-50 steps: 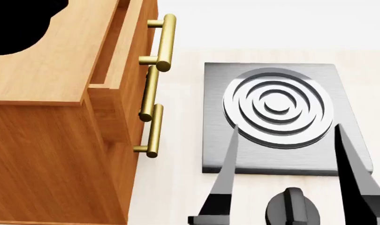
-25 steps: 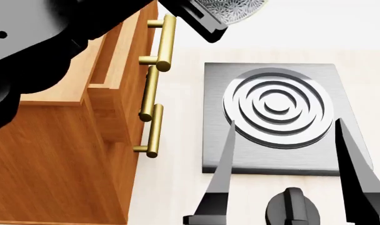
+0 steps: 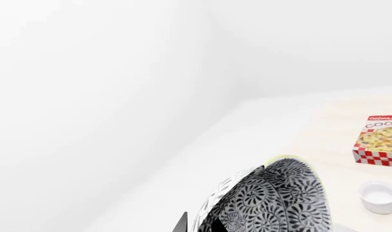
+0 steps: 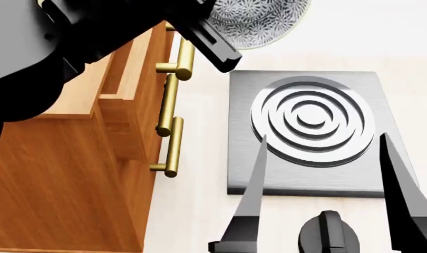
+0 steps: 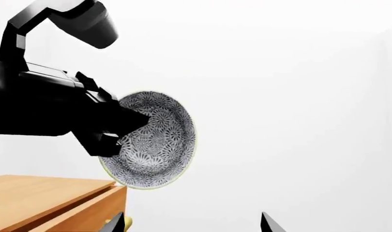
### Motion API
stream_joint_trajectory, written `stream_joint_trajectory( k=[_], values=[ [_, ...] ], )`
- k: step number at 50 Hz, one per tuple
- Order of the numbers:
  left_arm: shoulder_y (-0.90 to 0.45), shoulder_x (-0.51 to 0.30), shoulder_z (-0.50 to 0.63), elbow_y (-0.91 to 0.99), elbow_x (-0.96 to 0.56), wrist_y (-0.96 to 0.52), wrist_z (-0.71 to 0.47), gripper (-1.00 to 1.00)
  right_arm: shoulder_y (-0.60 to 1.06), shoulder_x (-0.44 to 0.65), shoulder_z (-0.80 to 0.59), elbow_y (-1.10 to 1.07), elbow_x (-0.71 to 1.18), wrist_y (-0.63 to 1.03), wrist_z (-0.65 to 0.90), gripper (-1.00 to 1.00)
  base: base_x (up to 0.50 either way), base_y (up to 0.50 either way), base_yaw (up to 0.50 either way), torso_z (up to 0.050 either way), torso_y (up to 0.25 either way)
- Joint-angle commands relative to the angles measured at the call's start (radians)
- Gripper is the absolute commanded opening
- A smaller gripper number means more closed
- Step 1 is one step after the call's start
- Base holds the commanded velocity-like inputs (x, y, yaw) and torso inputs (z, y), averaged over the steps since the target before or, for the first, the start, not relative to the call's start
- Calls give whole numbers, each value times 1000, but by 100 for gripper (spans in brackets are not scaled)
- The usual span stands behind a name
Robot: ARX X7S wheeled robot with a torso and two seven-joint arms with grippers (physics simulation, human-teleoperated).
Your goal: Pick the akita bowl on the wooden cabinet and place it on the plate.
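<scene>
Gripping one akita bowl (image 5: 154, 140), left claw (image 5: 115, 130) clamped.

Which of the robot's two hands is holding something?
The left hand, gripping the speckled dark-patterned round bowl up in the air; the right hand is open and empty.

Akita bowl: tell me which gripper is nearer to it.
Left. The left gripper is shut on the akita bowl, holding it in the air beside the wooden cabinet. The right gripper is held open and level, high over the stove.
</scene>
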Motion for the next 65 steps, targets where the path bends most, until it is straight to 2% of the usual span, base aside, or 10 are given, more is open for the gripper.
stream_joint_trajectory(
  k=[1, 46, 65],
  values=[
    [16, -39, -6, 21, -19, 14, 36, -100, 11, 9, -13, 1, 4, -2, 12, 100, 0, 0, 0, 0, 0],
    [33, -89, 9, 145, -106, 25, 104, -100, 41, 41, -53, 8, 25, -16, 48, 100, 0, 0, 0, 0, 0],
    [59, -144, 10, 221, -152, 9, 123, -100, 49, 49, -70, 7, 25, -19, 62, 100, 0, 0, 0, 0, 1]
  ],
)
